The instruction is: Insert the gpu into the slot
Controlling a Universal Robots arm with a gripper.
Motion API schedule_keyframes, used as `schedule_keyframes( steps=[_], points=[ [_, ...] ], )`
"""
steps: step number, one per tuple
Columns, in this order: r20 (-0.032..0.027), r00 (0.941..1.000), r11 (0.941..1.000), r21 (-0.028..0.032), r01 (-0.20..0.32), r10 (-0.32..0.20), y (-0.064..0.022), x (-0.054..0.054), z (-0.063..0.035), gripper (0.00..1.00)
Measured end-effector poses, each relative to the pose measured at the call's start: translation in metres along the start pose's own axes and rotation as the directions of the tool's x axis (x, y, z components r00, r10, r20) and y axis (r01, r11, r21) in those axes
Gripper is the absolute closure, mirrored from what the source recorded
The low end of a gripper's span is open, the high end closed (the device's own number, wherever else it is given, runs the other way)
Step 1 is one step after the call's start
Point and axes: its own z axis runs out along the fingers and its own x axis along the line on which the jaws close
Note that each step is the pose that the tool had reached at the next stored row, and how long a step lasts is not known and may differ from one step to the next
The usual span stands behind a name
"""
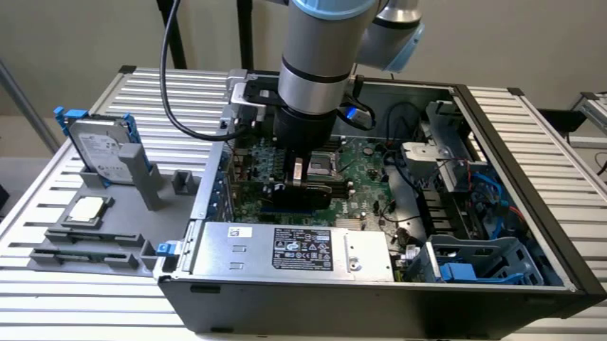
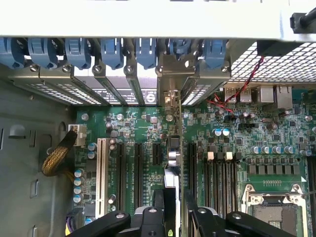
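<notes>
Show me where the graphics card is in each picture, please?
Exterior view: the gpu hangs edge-on under the arm, just above the motherboard, mid-case.
Wrist view: the gpu runs as a thin edge from the pincer toward the rear brackets.
Shared landmark: the silver processor socket beside it.

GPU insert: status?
Gripper shut on gpu, down inside case. Card edge-on over motherboard, bracket at rear openings. Seating in slot not visible. Nothing in the way.
</notes>
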Motion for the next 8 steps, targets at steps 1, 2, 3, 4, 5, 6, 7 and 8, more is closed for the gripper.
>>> schedule_keyframes(
  steps=[1,2,3,4,5,6,7,8],
  points=[
    [0.0003,1.0000,1.0000,-0.0002,0.000,0.000,0.0000,0.0000,0.0000,0.74],
    [0.0004,1.0000,1.0000,-0.0005,0.000,0.000,0.0000,-0.0001,0.0000,0.74],
    [0.0004,1.0000,1.0000,-0.0008,0.000,0.000,0.0000,-0.0001,0.0001,0.74],
    [0.0003,1.0000,1.0000,-0.0012,0.000,0.000,0.0000,-0.0001,0.0001,0.74],
    [0.0003,1.0000,1.0000,-0.0016,0.000,0.000,-0.0001,-0.0001,0.0003,0.74],
    [0.0004,1.0000,1.0000,-0.0021,0.000,0.000,-0.0001,-0.0001,0.0006,0.74],
    [0.0005,1.0000,1.0000,-0.0030,0.000,0.000,-0.0003,-0.0001,0.0009,0.74],
    [0.0006,1.0000,1.0000,-0.0042,0.000,0.000,-0.0006,0.0000,0.0012,0.74]
  ],
)
